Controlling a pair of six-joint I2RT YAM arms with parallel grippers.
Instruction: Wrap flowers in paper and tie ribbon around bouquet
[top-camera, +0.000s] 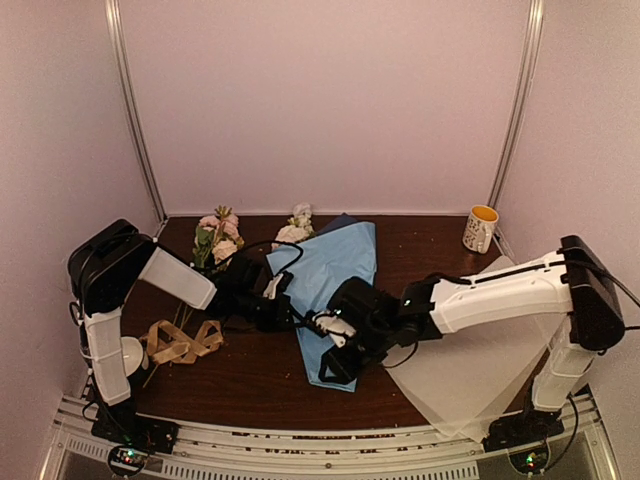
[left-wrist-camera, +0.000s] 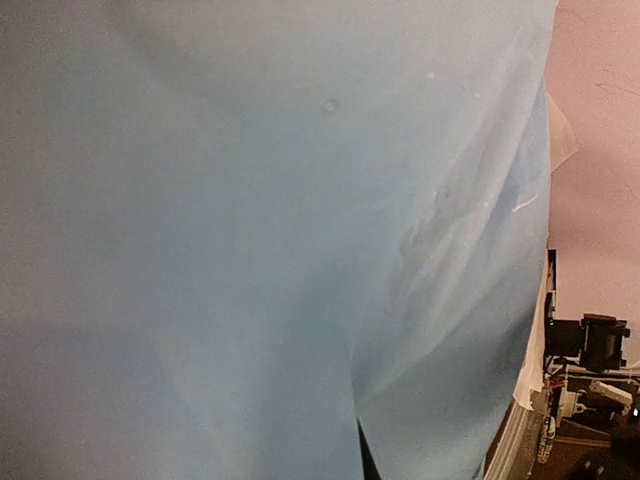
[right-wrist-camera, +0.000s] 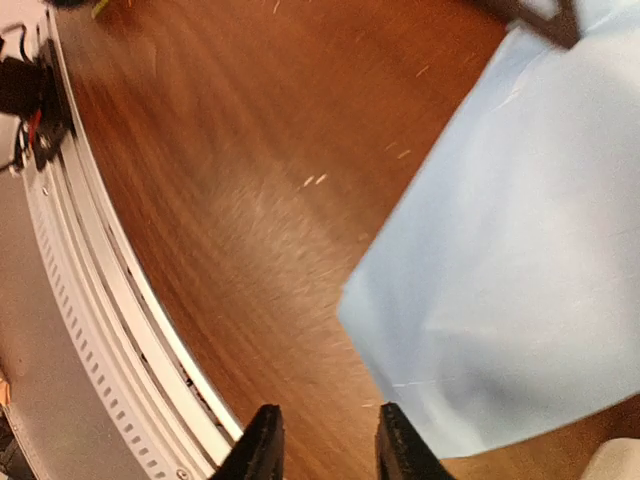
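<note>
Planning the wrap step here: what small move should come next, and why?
Probably the left end effector, shut at the left edge of the paper, should draw that edge further rightward over the flowers: the sheet is already folded around them, and the ribbon sits untouched.

Paper (top-camera: 335, 270) lies mid-bench (top-camera: 250, 375), with blooms (top-camera: 297, 225) at its far end. Loose flowers (top-camera: 217, 238) sit back left, ribbon (top-camera: 182, 342) front left of the paper. Mug (top-camera: 480, 228) back right; second sheet (top-camera: 470, 370) front right, by the near edge.
</note>
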